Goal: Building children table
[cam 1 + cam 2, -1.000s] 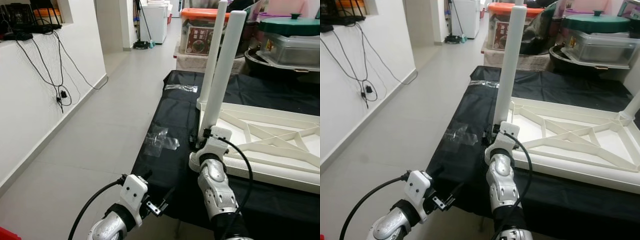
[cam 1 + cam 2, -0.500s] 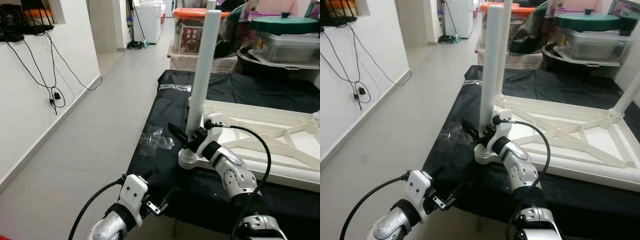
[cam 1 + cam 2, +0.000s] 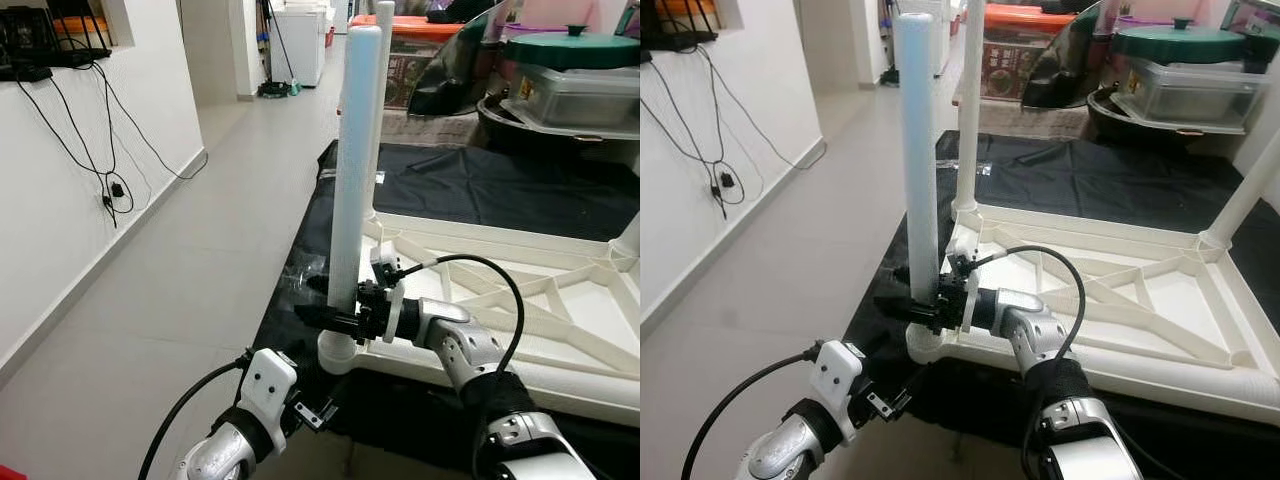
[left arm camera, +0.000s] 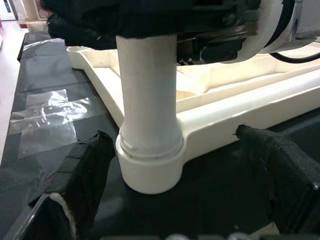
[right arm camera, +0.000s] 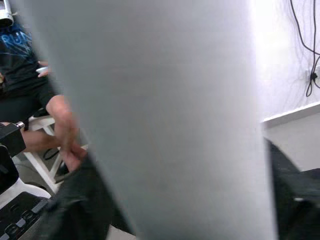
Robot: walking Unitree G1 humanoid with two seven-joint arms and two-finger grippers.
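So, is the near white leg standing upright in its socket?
Yes, upright: the leg rises straight from the corner socket, right end effector shut on it.

Your black-covered tabletop (image 3: 1090, 180) carries the upturned white children's table frame (image 3: 1120, 300); clear tape (image 3: 305, 285) is stuck on the cover just beside the frame's near corner.

We see a grey tiled floor (image 3: 200, 230) running beside a white wall (image 3: 60, 200) with dangling black cables (image 3: 105, 150); beyond the floor stands a white cabinet (image 3: 300, 40).

Silver arms, white wrist housings, looping black cables (black-fingered right claw (image 3: 335, 318)).
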